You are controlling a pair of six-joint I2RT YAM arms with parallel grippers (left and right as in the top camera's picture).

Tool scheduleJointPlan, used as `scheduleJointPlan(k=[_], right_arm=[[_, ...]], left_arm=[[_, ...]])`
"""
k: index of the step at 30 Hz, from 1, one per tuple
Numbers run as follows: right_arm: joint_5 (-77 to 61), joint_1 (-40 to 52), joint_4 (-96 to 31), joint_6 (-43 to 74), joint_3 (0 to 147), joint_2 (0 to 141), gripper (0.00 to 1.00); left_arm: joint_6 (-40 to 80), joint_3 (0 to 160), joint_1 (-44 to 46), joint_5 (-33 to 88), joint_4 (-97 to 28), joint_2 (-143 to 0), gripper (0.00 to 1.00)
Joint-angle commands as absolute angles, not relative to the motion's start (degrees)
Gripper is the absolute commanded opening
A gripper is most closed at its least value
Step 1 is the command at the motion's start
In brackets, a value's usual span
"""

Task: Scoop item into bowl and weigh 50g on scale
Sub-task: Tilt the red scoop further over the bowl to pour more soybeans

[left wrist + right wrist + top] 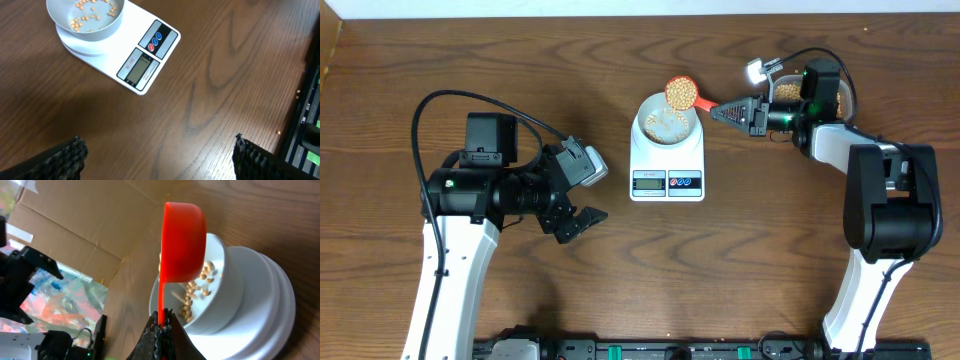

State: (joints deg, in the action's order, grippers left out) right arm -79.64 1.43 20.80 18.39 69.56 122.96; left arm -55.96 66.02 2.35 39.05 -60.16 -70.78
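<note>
The light comes evenly from above, bright and soft. The wooden surface [740, 250] carries only faint shadows beside the arms and no hard glare. From overhead the white scale [667, 160] looks nearly washed out. It stays crisp in the left wrist view, where a broad dim shadow lies across the wood at lower left and the left jaws are dark, blurred wedges in the bottom corners. In the right wrist view the red scoop [184, 240] glows saturated, the bowl [227, 290] is bright, the right jaws blur up close, and the background at left is soft.
</note>
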Motion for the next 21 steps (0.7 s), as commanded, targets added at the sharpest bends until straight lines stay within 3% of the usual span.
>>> scheduleJointPlan(k=[1,21], right_arm=[[-79.6,1.8,20.1,14.0,69.6,123.0,0.01],[-79.6,1.8,19.7,3.9,69.6,123.0,0.01]], left_arm=[[-56.8,66.9,2.2,39.2,-60.3,-71.0,0.95],[-56.8,66.9,2.2,39.2,-60.3,-71.0,0.95]])
